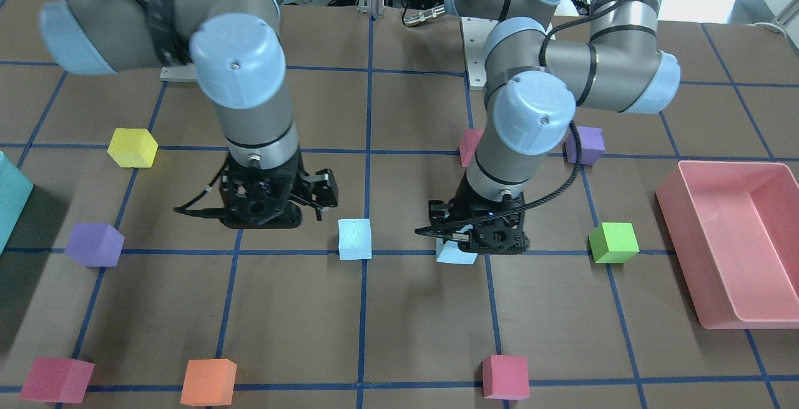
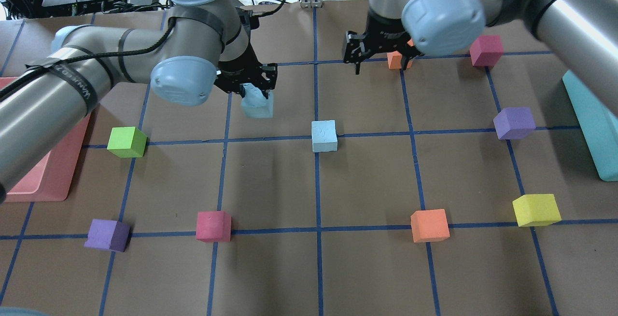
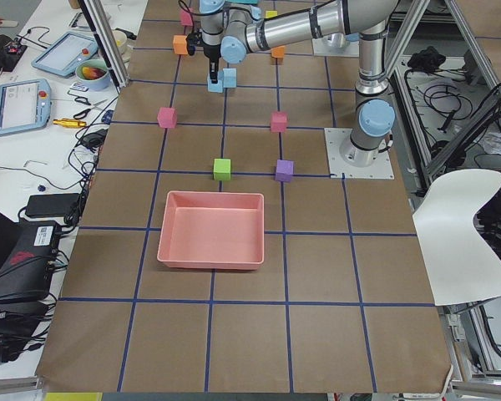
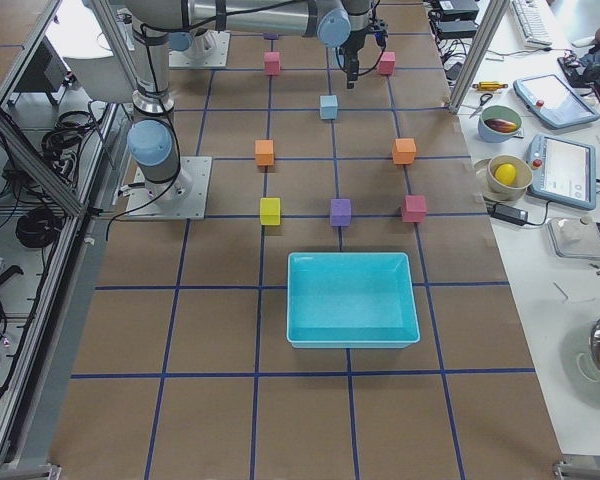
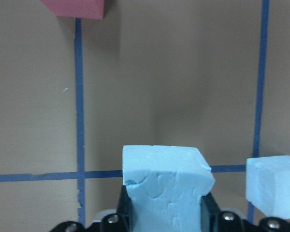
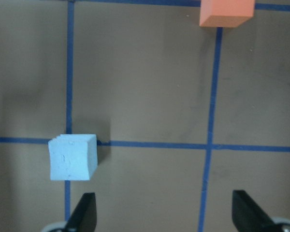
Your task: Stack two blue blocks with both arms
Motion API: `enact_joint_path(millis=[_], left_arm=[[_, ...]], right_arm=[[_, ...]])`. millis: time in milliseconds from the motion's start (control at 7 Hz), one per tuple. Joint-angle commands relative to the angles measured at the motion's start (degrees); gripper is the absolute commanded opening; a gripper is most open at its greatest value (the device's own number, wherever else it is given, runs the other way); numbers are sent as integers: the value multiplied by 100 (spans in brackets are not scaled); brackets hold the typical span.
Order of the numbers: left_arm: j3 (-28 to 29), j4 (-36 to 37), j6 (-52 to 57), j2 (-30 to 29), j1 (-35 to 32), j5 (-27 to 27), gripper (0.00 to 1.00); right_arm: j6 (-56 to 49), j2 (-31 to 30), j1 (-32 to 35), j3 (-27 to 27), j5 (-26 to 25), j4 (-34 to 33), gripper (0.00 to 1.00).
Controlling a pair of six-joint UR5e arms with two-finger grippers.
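Observation:
My left gripper is shut on a pale blue block, which it holds well above the table, left of centre. The left wrist view shows this block pinched between the two fingers. The second blue block stands on the table at a grid crossing, a short way to the right of the held one. My right gripper is open and empty, hovering beyond that block. In the right wrist view the block lies ahead of the left fingertip.
An orange cube sits right by the right gripper. Green, purple, yellow, orange and red cubes lie around. A pink bin is at the left edge, a teal bin at the right.

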Motion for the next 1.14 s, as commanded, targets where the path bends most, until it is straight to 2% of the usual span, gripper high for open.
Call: enact_joint_path(millis=[0,429,714,1000], left_arm=[[168,10,-1005,-213,-564,1,0],[177,239,-1554,-459,-1197,54,0],[125,283,-1538,-591,-1233,176,0],[203,431,-1442,-758,-1225,300,0]], right_arm=[[-726,-335,-485,-491,-45,1113,100],[-746,-344,-459,-369,9,1027,100],[-859,-396,-477,-334,-61,1105,100],[-817,-677,-468,51,-36,975,100]])
